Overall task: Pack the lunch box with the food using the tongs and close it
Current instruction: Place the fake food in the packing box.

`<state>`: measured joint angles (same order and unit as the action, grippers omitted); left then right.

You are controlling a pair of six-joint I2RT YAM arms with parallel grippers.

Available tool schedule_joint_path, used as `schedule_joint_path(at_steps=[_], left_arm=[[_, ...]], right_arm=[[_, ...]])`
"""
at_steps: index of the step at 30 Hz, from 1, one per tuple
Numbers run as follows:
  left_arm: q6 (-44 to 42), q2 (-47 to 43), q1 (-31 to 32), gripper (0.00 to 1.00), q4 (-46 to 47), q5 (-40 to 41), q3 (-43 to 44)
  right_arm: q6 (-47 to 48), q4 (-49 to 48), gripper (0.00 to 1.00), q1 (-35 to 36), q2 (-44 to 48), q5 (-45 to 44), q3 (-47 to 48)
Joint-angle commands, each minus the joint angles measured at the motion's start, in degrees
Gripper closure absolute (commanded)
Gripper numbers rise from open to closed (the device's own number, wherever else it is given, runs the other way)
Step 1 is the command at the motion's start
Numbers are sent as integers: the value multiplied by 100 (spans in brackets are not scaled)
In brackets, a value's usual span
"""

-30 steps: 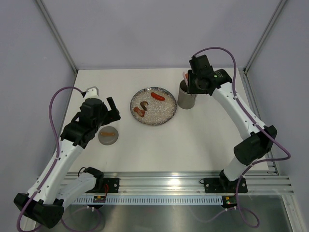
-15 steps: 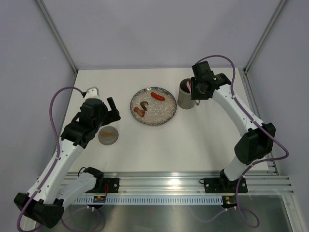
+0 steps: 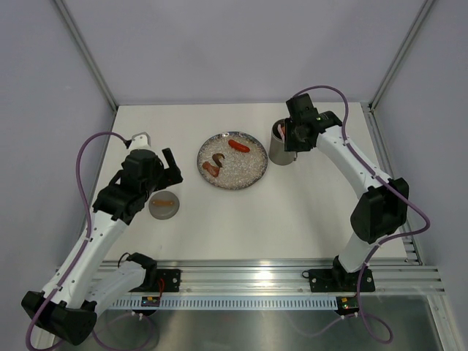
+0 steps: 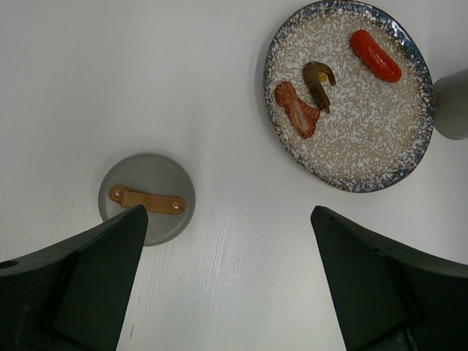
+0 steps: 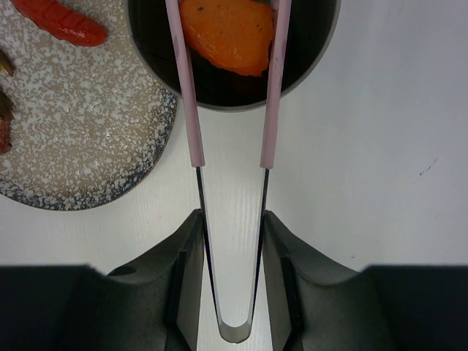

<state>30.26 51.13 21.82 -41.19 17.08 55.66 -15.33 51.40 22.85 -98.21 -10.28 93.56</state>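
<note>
My right gripper [image 5: 230,219] is shut on the pale pink tongs [image 5: 191,110], whose two arms reach over the round mouth of the grey lunch box [image 5: 325,44]. An orange food piece [image 5: 227,29] lies between the tong arms inside the box; I cannot tell whether it is pinched. In the top view the right gripper [image 3: 292,135] hangs over the lunch box [image 3: 280,152]. On the glittery plate [image 4: 365,157] lie a red sausage [image 4: 374,55], a brown piece [image 4: 319,82] and a reddish-brown piece [image 4: 297,110]. My left gripper [image 4: 228,212] is open above bare table.
A flat grey disc [image 4: 157,175] with an orange strap [image 4: 146,199] lies on the table left of the plate, under my left finger. The plate's rim [image 5: 157,131] sits close beside the lunch box. The table's back wall and side posts frame the work area.
The right wrist has moved down over the lunch box, the tongs still in its grip. The left arm has not moved.
</note>
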Motion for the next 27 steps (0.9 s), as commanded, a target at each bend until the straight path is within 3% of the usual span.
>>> schedule_joint_path(at_steps=[1, 10, 27], left_arm=[[-20, -24, -12, 1, 94, 182, 15], [-47, 28, -20, 1, 120, 146, 50], [-64, 151, -20, 1, 190, 94, 77]], right_arm=[[66, -244, 86, -18, 4, 97, 57], [57, -200, 75, -18, -5, 97, 110], [92, -165, 67, -18, -101, 53, 215]])
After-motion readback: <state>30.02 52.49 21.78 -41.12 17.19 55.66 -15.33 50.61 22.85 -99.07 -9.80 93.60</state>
